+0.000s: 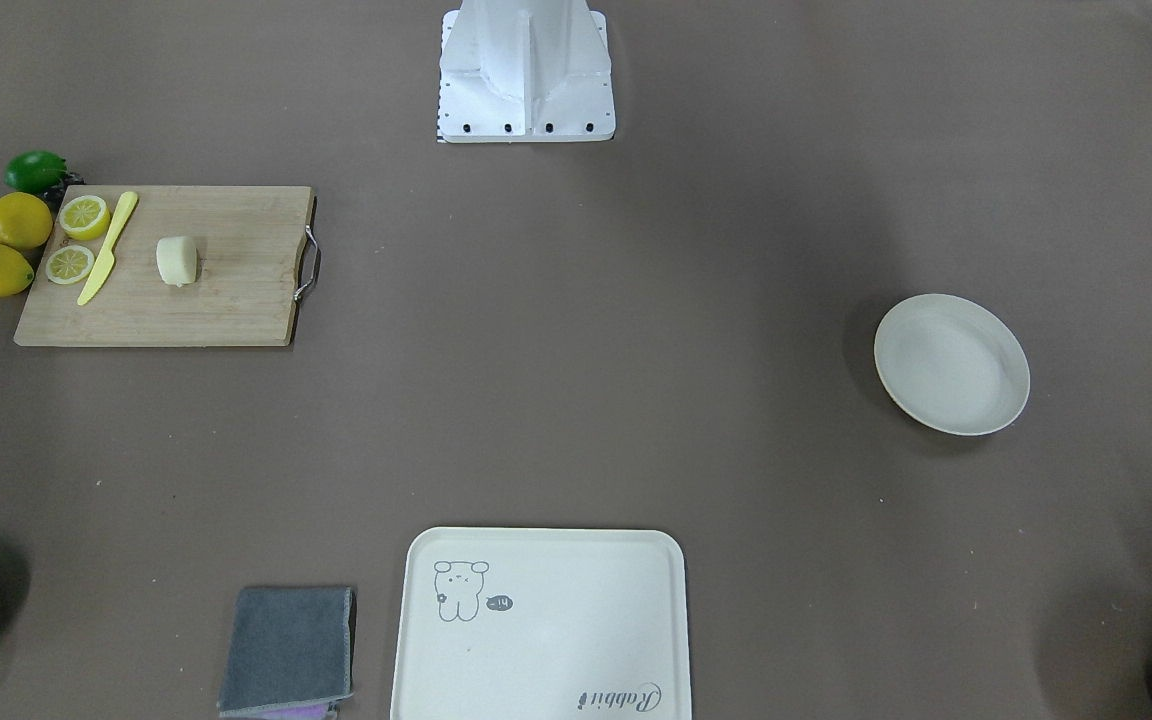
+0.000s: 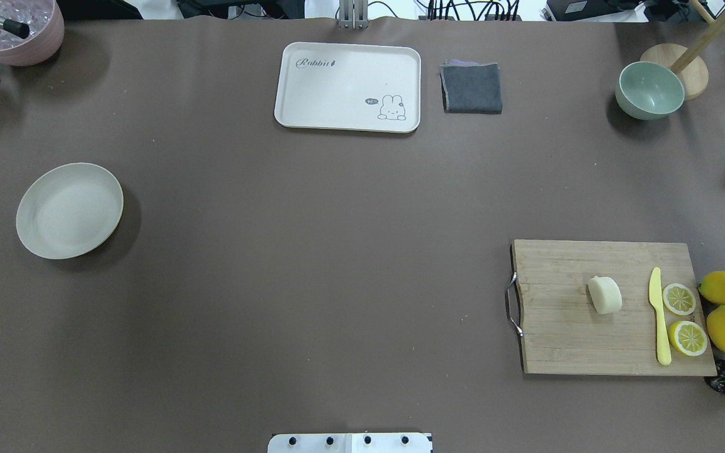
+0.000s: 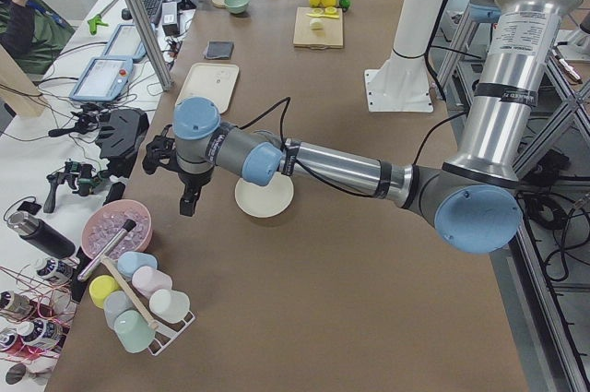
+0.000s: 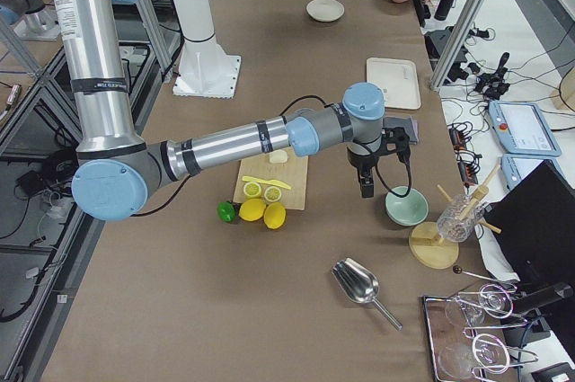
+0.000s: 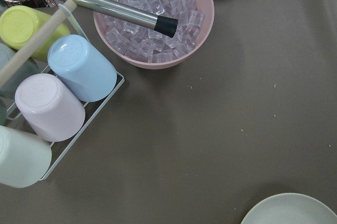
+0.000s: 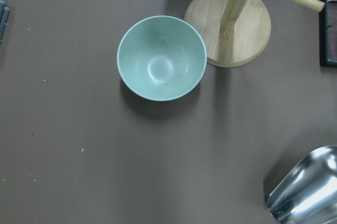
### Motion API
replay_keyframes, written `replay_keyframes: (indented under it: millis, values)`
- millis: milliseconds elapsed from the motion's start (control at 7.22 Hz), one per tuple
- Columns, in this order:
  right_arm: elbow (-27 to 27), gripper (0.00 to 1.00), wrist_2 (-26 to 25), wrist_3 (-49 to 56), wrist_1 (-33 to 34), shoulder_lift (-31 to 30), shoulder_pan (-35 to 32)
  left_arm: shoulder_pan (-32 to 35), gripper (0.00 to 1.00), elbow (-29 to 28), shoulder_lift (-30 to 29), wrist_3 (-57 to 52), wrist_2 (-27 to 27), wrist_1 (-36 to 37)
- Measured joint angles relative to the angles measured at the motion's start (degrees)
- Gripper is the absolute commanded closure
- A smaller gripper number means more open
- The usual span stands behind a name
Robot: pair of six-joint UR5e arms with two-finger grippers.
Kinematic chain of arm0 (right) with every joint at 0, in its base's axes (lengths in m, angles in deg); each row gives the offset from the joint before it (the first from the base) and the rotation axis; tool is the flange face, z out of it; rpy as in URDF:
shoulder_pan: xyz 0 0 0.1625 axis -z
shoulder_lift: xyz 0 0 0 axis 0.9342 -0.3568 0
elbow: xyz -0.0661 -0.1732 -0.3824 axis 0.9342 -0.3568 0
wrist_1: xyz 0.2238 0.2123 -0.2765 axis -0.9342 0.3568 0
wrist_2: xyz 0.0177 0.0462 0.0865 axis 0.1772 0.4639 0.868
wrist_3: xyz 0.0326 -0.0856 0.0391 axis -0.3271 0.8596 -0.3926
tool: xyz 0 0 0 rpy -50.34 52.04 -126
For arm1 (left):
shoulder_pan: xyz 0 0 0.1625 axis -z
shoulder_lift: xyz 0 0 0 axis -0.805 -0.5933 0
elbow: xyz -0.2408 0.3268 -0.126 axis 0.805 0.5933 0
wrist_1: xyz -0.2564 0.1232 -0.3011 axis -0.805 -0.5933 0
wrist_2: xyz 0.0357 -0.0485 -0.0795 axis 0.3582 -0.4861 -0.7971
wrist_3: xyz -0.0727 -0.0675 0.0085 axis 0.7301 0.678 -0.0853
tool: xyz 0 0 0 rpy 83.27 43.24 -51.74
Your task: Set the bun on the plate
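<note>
Bun (image 2: 605, 295) on cutting board (image 2: 608, 340), R side; plate (image 2: 70, 211) well apart, L side. L gripper (image 3: 188, 200) hangs near plate, R gripper (image 4: 367, 188) by green bowl (image 4: 406, 206). Both grippers empty; can't tell open or closed on either.

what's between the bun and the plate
Only the cutting board that the bun sits on and its metal handle; past that, bare brown table up to the plate, as the overhead view shows.
</note>
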Motion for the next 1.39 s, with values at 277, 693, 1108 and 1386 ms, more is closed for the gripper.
replay_keyframes:
  millis: [277, 693, 1108, 1386]
  values:
    - [-0.1, 0.0, 0.2, 0.0, 0.0, 0.2, 0.7, -2.1, 0.02, -0.3, -0.2, 0.2, 0.0, -0.4]
    - [0.3, 0.0, 0.5, 0.0, 0.0, 0.4, 2.3, -3.5, 0.02, -0.4, -0.9, 0.3, 0.0, -0.5]
    - [0.9, 0.0, 1.7, 0.0, 0.0, 0.4, 2.4, -3.6, 0.02, 0.3, -0.9, 0.8, -0.1, -0.6]
    - [0.8, 0.0, 1.7, 0.1, 0.0, 0.3, 2.4, -3.8, 0.02, 0.4, -1.7, 0.7, -0.1, -0.5]
